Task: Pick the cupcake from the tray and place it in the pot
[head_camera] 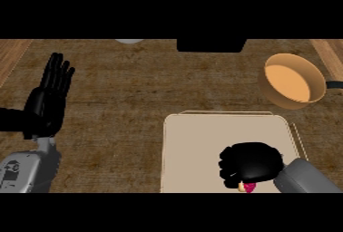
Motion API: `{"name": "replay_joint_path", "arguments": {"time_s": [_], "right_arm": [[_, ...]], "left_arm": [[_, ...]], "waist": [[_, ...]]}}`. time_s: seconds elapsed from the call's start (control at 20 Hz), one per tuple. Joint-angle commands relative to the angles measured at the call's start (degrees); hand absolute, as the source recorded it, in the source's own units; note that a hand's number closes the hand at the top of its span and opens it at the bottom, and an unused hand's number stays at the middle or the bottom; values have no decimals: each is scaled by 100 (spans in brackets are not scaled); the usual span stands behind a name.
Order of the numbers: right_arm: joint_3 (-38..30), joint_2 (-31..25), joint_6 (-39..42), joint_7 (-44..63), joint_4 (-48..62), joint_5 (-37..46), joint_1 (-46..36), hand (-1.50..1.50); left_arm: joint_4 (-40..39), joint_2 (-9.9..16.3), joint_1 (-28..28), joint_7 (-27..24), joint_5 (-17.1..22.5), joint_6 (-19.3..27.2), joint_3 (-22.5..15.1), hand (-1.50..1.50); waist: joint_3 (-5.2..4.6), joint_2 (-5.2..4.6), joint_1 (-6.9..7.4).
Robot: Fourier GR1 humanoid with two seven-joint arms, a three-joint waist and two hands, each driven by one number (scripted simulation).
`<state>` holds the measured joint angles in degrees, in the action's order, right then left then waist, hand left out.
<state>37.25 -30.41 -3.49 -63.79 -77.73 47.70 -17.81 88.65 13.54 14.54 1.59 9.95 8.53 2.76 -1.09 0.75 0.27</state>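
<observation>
I had my right hand (pixel 251 164) down over the near part of the tray (pixel 201 136), fingers curled closed around the cupcake (pixel 248 186), of which only a sliver of pink and a pale edge showed just below the knuckles. I judged the cupcake light and soft, the frosting easy to crush and the paper base the only sound place to hold, so I wanted the fingers low around the wrapper rather than on top. Whether they sat there I could not tell, since the hand hid nearly all of it, and I could not see if the cupcake was resting on the tray or lifted clear. The pot (pixel 292 81) stood well beyond the hand and a little to its right, tilted so its orange inside faced me, its handle cut off at the edge. My left hand (pixel 50 97) rested open far across the table (pixel 120 90), fingers straight up
</observation>
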Motion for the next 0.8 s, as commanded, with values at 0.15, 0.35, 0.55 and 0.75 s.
{"name": "replay_joint_path", "arguments": {"time_s": [0.15,0.35,0.55,0.75], "right_arm": [[-795,-199,-409,-864,-186,-1010,529,150],[-655,975,7,2644,-557,-381,433,150],[-1073,1436,-92,4489,-363,-88,500,150],[-1441,2010,-486,6260,-805,567,171,150]], "left_arm": [[-209,39,73,-138,27,-76,153,0],[-135,57,101,77,18,-40,111,0],[-163,94,40,34,-20,53,209,0],[-119,167,-39,112,48,-3,276,0]], "waist": [[112,-87,-77],[82,-15,-135],[39,56,-320],[47,121,-325]]}}
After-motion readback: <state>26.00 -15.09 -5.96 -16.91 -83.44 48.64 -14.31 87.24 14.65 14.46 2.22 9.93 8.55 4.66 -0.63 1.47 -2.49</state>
